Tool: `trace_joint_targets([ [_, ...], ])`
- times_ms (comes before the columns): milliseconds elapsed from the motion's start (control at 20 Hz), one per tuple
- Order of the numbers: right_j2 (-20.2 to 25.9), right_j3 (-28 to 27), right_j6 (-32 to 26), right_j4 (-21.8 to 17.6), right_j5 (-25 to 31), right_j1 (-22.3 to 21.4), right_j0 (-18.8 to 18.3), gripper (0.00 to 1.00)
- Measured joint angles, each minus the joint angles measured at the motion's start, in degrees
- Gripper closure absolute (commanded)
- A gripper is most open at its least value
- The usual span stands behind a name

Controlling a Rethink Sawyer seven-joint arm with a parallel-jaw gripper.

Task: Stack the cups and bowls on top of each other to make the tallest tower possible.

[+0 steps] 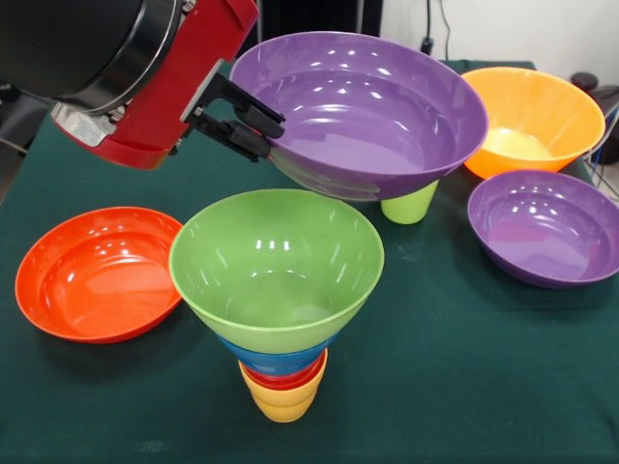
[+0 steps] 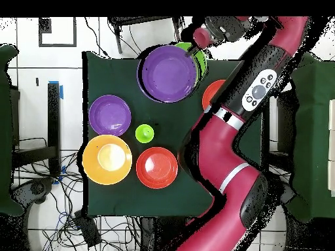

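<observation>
Tower (image 1: 279,319) stands near the front middle of the table (image 1: 435,387): a yellow cup (image 1: 282,398) at the bottom, then a red cup (image 1: 285,377), a blue bowl (image 1: 273,358) and a wide green bowl (image 1: 276,266) on top. Above and behind it, the tool (image 1: 237,121) is clamped on the left rim of a purple bowl (image 1: 363,111) and holds it in the air, tilted toward the camera. A green cup (image 1: 410,203) stands on the table below the right part of this bowl. To the left of the tower lies a red bowl (image 1: 97,273). On the right a second purple bowl (image 1: 544,227) rests on the table, and behind it an orange bowl (image 1: 534,118). From above, another red bowl (image 2: 157,167) shows just beside the orange one.
</observation>
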Motion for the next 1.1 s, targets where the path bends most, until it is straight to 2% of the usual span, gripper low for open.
trace_joint_targets([
  [900,0.9,0.0,-5.5,-1.0,0.0,0.1,0.0,1.00],
  [1100,2.3,0.0,-7.0,-3.1,0.0,0.2,0.0,1.00],
])
